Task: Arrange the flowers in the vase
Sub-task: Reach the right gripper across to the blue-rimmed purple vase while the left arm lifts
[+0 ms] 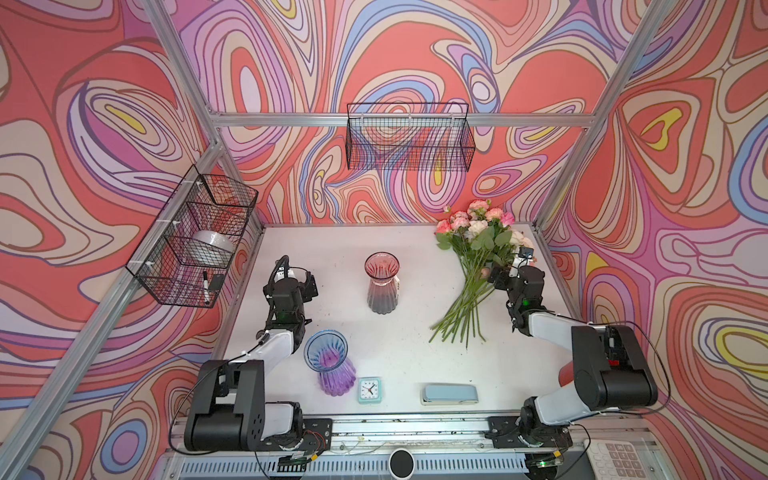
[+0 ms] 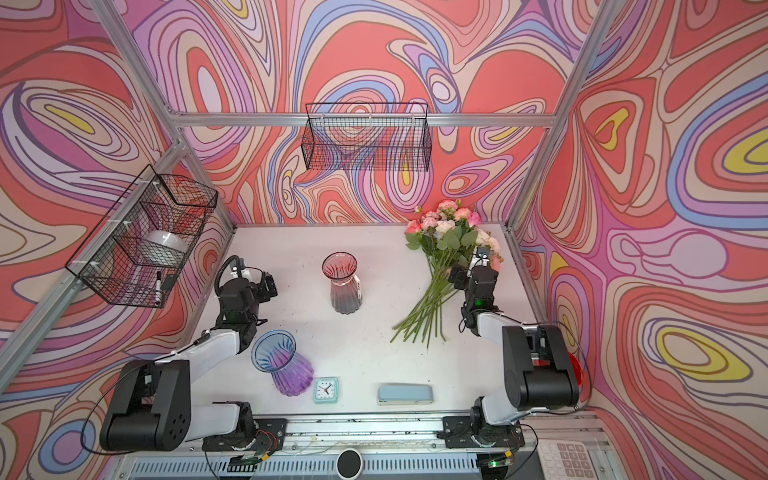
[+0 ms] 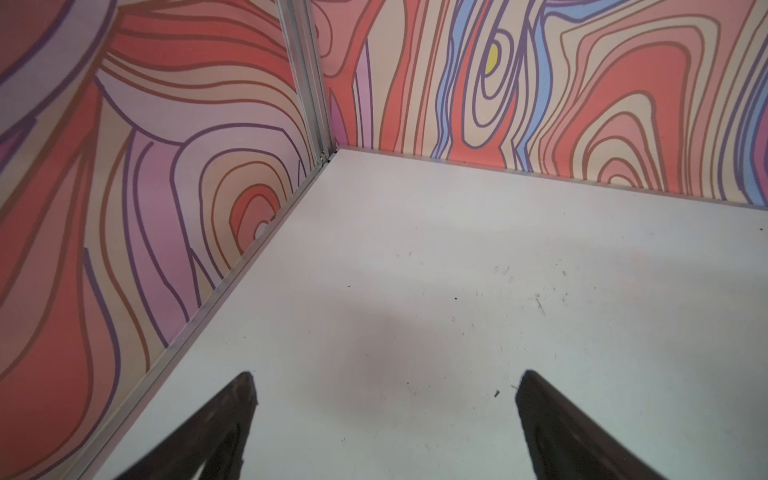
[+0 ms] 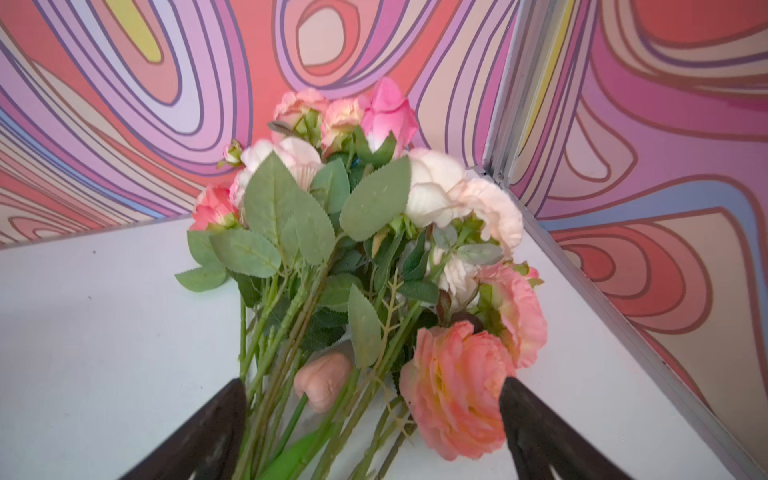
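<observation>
Pick-up step: straddling stems of flowers (image 1: 473,270), bunched flat at table's (image 1: 407,332) far right corner, with right gripper (image 4: 372,382) spread wide (left gripper (image 3: 386,374) spread too, idle). Seemingly no contact. Next: lower, clamp stems, carry to vase (image 1: 382,286).

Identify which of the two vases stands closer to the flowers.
The red-rimmed vase, mid-table; the blue-rimmed vase stands farther from the flowers, by the clock.
</observation>
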